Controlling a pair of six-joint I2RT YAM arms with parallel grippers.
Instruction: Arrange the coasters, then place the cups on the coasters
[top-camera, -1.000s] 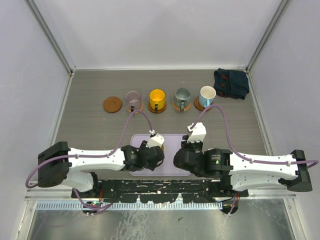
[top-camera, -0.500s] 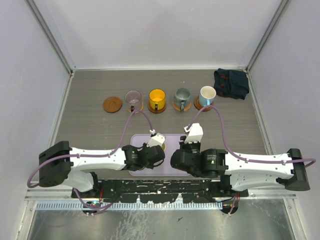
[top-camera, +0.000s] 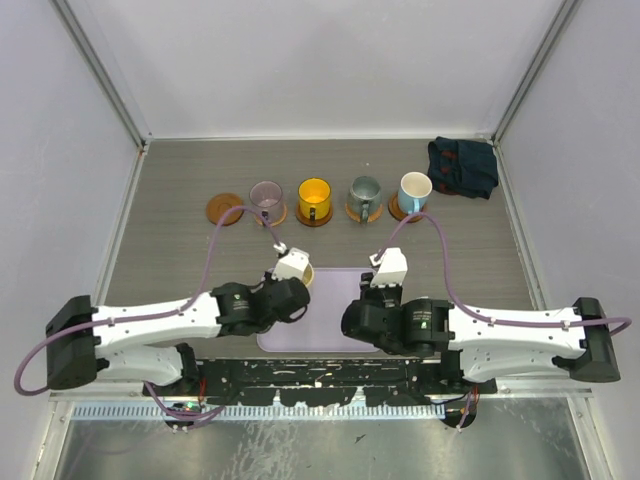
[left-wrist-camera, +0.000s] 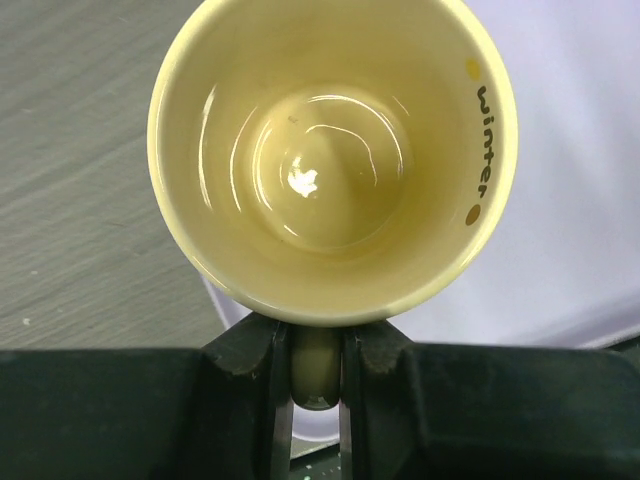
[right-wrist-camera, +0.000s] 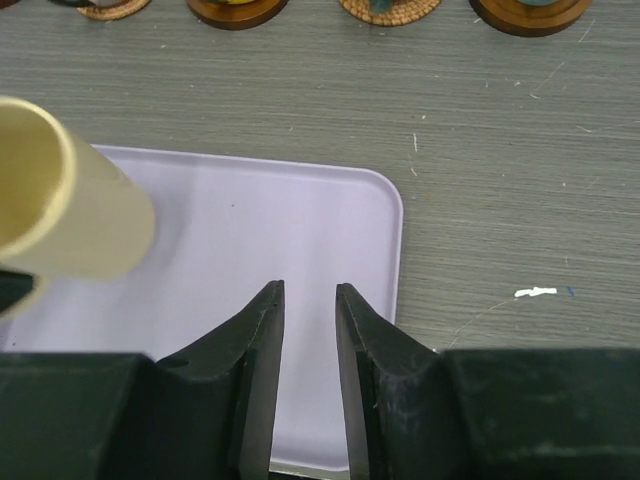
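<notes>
1. Pickup of cream cup (left-wrist-camera: 330, 160) from lavender tray (left-wrist-camera: 580, 200): handle clenched by left gripper (left-wrist-camera: 316, 345), jaws wide apart a second ago.
2. Lifted since then, now hanging over the tray's left edge, centre-left of the overhead frame.
3. Low over the tray, right gripper (right-wrist-camera: 310, 290) narrowly parted, grasping nothing.
4. Likely destination: last bare coaster (top-camera: 225, 209), upper left, beside four seated cups (top-camera: 314, 193).

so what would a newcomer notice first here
The cream cup, pinched by its handle in the left hand at the edge of the lavender tray, grabs the eye first. Beyond it, four other cups stand in a row on coasters, with one bare coaster at the row's left end.
</notes>
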